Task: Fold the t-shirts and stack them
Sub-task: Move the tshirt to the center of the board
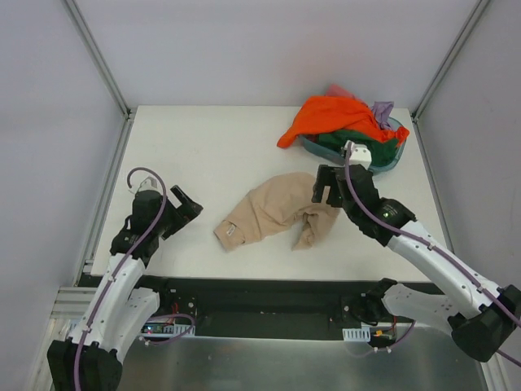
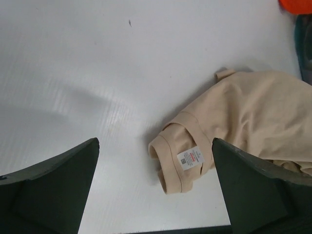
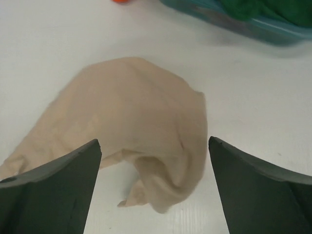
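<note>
Tan t-shirt point(image 1: 273, 213) lay crumpled at the middle of the surface point(image 1: 203, 147), nearer the near edge. Right fingers point(image 1: 328, 189) were spread apart over its right end, gripping nothing. Left fingers point(image 1: 187, 206) were spread wide and empty by the left edge. Orange t-shirt point(image 1: 326, 118) and green t-shirt point(image 1: 358, 140) were heaped in the teal basin point(image 1: 397, 153), far right corner.

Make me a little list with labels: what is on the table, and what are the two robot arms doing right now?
table: white
tan shirt: crumpled in the middle, not folded yet
label: white, showing at the tan shirt's collar
basin: teal, far right corner
orange shirt: on top of the pile, hanging over the basin's rim
green shirt: under the orange one
lilac shirt: peeking out at the back
left end effector: open, empty, left of the tan shirt
right end effector: open, empty, over the tan shirt
</note>
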### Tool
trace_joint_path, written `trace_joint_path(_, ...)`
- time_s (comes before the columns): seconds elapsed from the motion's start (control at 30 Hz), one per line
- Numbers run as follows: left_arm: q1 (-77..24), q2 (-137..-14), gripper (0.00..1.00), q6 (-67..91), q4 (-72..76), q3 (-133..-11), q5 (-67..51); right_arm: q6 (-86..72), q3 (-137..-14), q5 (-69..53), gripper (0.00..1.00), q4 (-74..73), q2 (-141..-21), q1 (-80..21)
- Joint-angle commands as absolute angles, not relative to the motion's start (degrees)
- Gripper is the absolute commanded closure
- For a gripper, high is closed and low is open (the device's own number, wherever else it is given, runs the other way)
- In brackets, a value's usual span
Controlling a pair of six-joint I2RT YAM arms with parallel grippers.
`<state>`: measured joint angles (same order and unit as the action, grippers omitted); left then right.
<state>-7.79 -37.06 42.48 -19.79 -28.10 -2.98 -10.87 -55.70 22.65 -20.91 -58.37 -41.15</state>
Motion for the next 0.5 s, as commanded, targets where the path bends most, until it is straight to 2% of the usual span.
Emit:
trace_joint_path(0.0, -7.5, -44.1, 0.01, 43.2, -19.8, -31.5, -9.8, -15.4, -53.5, 36.6, 0.04, -28.7, -54.3, -38.0)
trace_joint_path(0.1, -7.6, -50.3, 0.02, 43.2, -16.8, -31.7, -16.4, -15.5, -51.2, 35.9, 0.04, -31.8, -52.8, -37.7)
trace_joint_path(0.23, -9.7, -58.5, 0.12, 43.2, -11.4, -31.3, -24.0, -16.3, -45.5, 33.8, 0.04, -32.4, -49.8, -37.6)
trace_joint_path(0.4, -14.8, -66.5, 0.26, 43.6, -8.4, -32.6, -23.2, -15.8, -38.3, 32.2, 0.04, -30.9, -45.6, -37.5)
trace_joint_path(0.47, -16.9, -69.7, 0.41, 43.3, -7.8, -34.2, -22.6, -15.3, -36.2, 31.4, 0.04, -30.5, -43.9, -37.5)
